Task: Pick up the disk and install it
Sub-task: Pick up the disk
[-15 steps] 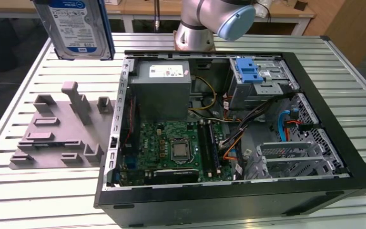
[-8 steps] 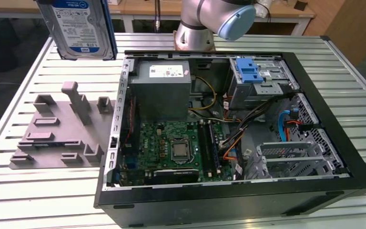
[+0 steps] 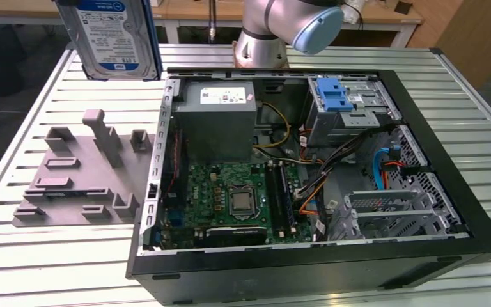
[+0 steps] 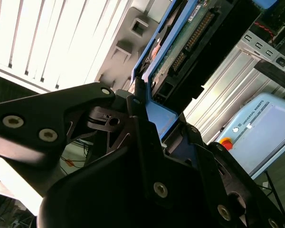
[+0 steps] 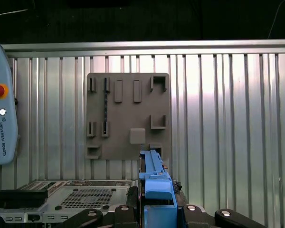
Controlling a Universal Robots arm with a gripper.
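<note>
- The gripper (image 5: 156,202) has its fingers (image 4: 137,116) clenched on the disk (image 3: 113,38). They pinch one end of its blue caddy, and the rest of the drive juts out past the fingertips, well clear of the slatted table (image 3: 41,256).
- It looks stiff and fairly heavy for its size, with a metal body, a rigid frame and no sag.
- The bare circuit board on one face seems fragile. The caddy rim is the safer hold, though smooth plastic may slip.
- The grey fixture plate (image 5: 128,116) lies well beyond the fingertips.
</note>
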